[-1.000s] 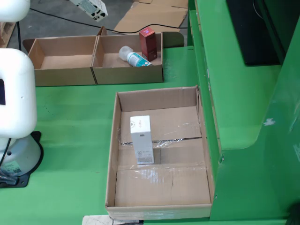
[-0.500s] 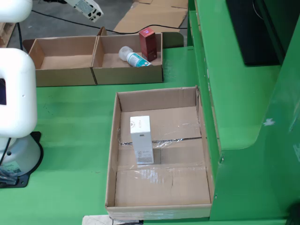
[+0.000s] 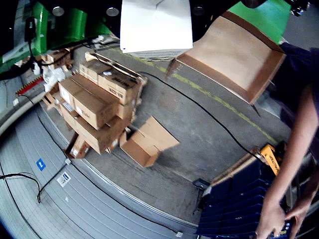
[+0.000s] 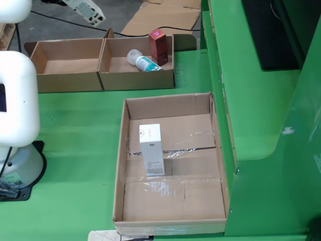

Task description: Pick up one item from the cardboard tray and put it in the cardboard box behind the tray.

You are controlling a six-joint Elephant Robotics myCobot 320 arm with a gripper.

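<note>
Your stock: one white rectangular carton standing mid-frame in the shallow cardboard tray; two-compartment cardboard box upper left on the green counter. Fingers: a white carton fills the wrist view's top edge; grip undeterminable.

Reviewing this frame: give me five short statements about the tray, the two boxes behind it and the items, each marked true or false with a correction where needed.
1. One white carton stands in the cardboard tray. True.
2. The red carton stands in the left box of the fixed view. False: it stands in the right box.
3. A bottle lies on its side beside the red carton. True.
4. The left box holds two items. False: no items show in it.
5. The gripper is lowered into the tray. False: a white object, carried high at the top left, is beyond the boxes.
</note>
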